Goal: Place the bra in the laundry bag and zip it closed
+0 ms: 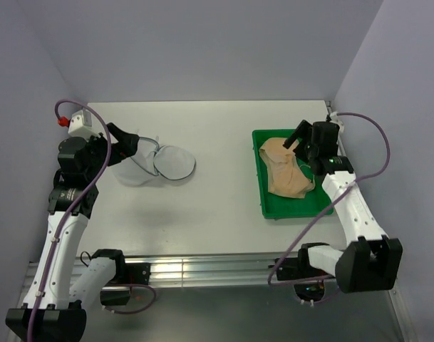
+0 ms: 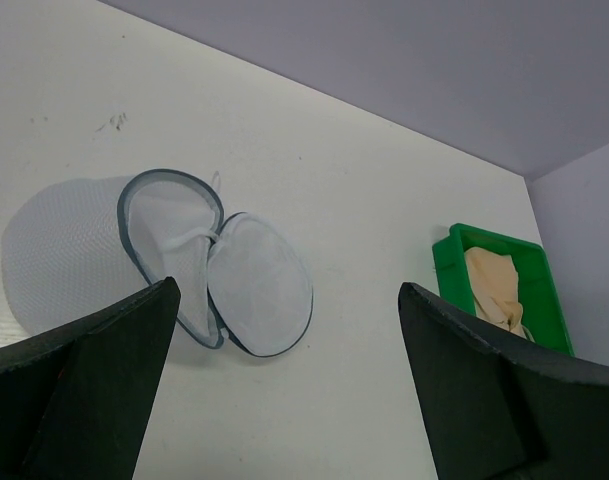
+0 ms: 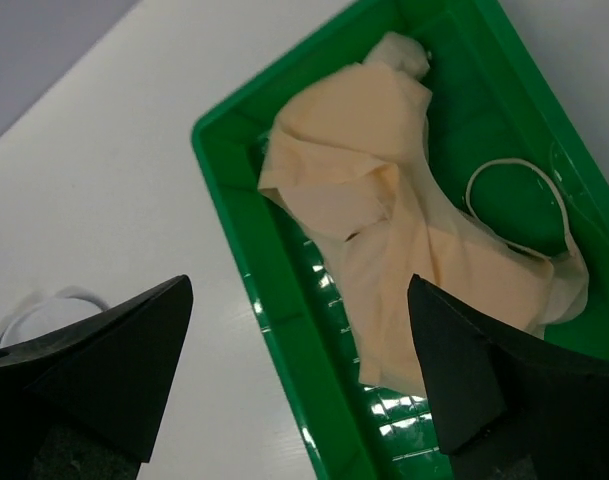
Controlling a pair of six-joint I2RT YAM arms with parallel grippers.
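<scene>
While right claw [image 3: 299, 284] gapes above, bra [image 3: 384, 220] lies in tray [image 3: 229, 200], seemingly untouched.

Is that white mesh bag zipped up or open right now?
Open. The laundry bag has its round flap flipped out onto the table beside its mouth, and the dark zipper rim gapes wide.

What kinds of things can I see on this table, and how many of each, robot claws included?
bra: 1
laundry bag: 1
green tray: 1
grippers: 2, the left gripper and the right gripper, both open and empty
Total: 5
</scene>
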